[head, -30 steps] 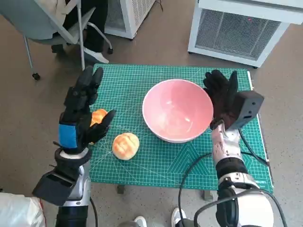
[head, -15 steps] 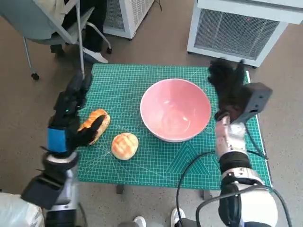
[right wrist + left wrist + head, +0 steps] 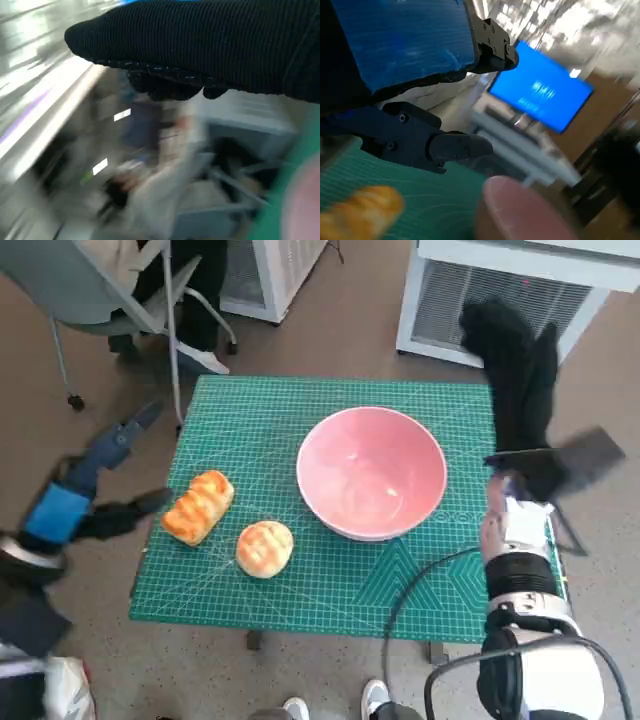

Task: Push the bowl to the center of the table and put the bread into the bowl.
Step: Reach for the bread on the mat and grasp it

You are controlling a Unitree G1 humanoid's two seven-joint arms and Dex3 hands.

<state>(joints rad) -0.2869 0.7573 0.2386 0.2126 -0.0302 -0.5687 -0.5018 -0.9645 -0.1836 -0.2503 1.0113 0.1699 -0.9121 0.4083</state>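
The pink bowl (image 3: 372,472) sits on the green mat that covers the tabletop (image 3: 300,420), a little right of its middle and roughly level with the middle from near to far. Two pieces of bread lie to its left: a long loaf (image 3: 198,506) near the left edge and a round bun (image 3: 265,547) nearer the front, just left of the bowl but not touching it.

Neither robot hand holds anything. The left robot hand (image 3: 95,480) is out past the left edge of the tabletop, its fingers apart and empty, smeared by motion. The right robot hand (image 3: 515,370) is raised beyond the far right corner, fingers up; it is blurred, but it appears open and grasps nothing.

The risks from here come mostly from distance and speed. Both hands are well apart from their targets, so each must travel back in, and a fast approach could strike rather than place. If the right hand meets the bowl's rim high up instead of its side, the bowl may tip or skate past the middle. A push toward the left could also run the bowl into the bun and shove it along the mat. The long loaf lies close to the left edge, so a clumsy sweep by the left hand coming in from outside could knock it to the floor (image 3: 100,370). The soft bread may also squash under a hard grip.
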